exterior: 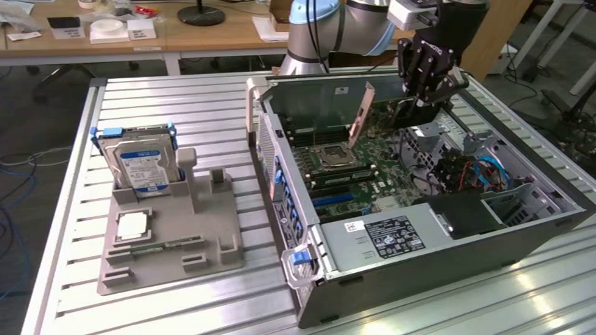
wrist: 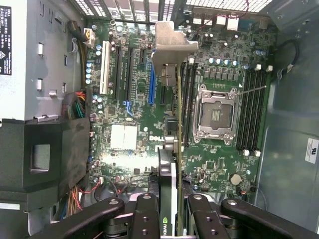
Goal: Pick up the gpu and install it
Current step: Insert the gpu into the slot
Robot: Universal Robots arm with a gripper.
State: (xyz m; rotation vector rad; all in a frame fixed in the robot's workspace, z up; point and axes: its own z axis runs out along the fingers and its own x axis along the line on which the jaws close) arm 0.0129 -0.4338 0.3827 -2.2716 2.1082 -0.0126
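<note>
Table (exterior: 186, 105): case (exterior: 447, 272) at the exterior view's right, rack (exterior: 172, 237) well apart at its left, drive (exterior: 139, 164) upright at rack's far end. Inside case: gpu (wrist: 172, 47) on edge in my gripper (wrist: 174, 214), over board (wrist: 124, 164), between expansion slots (wrist: 151, 84) and memory slots (wrist: 188, 99).

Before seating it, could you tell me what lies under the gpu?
The motherboard lies under the gpu, with memory slots and the CPU socket beside it. The strip directly beneath the card's edge is covered.
</note>
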